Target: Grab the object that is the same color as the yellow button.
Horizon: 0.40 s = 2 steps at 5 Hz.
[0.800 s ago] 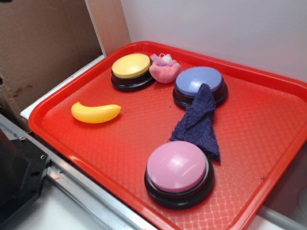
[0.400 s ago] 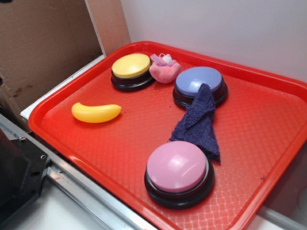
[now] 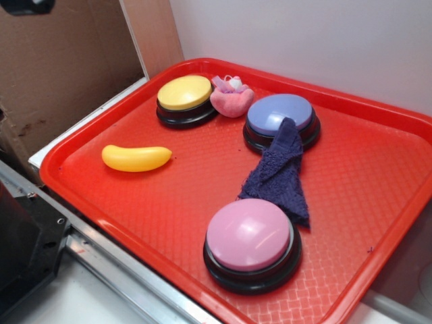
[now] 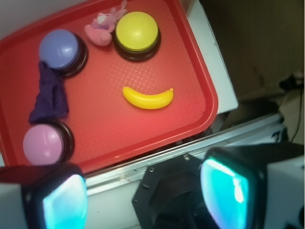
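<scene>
The red tray point(image 3: 378, 223) is the only container in the scene and carries every item. Positions below use a clock face laid over the tray in the exterior view, listed left to right.

1. Toy banana point(image 3: 136, 158): at about 9 o'clock, flat on the tray floor, near the left rim. It touches nothing; bare tray surrounds it on all sides. This is judged to be the target, since it matches the yellow button in color.
2. Yellow button point(image 3: 184, 93): at about 11 o'clock, upright on its black base, apart from the banana.
3. Pink plush toy point(image 3: 231, 98): at about 12 o'clock, just beside the yellow button.
4. Lavender-blue button point(image 3: 280, 115): at about 1 o'clock. A dark blue cloth point(image 3: 278, 173) drapes from its front edge down toward the tray center.
5. Pink button point(image 3: 250, 236): at about 6 o'clock, just below the cloth's lower end.

Gripper point(image 4: 143, 191): seen in the wrist view and just visible at the top-left corner of the exterior view, high above the near edge of the tray, over the desk frame. The jaws stand wide apart and hold nothing. The banana point(image 4: 147, 98) lies ahead of the gap between the fingers point(image 4: 226, 191).

Assessment: the approach has not yet begun. The banana's isolated position permits a straight descent. Its glossy, curved surface may slip unless gripped across the middle.
</scene>
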Motion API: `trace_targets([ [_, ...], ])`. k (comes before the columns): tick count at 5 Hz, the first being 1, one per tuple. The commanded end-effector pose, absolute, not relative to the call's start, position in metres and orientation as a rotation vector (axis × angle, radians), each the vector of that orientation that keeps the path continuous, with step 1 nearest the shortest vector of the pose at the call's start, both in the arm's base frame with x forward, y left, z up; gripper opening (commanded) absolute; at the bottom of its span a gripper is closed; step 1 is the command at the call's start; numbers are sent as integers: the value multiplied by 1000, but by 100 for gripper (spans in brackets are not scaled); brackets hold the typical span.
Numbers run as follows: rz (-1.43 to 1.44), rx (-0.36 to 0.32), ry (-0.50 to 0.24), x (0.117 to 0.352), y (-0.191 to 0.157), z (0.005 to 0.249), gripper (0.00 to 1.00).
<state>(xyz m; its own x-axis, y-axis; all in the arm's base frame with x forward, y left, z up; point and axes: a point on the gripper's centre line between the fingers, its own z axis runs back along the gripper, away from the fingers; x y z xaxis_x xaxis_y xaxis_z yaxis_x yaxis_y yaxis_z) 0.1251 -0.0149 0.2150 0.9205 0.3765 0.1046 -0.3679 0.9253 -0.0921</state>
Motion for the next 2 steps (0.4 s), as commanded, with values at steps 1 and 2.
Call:
trace_targets([
  [1, 800, -173, -138, 145, -2, 167, 100],
  [2, 1050, -193, -169, 160, 6, 131, 100],
])
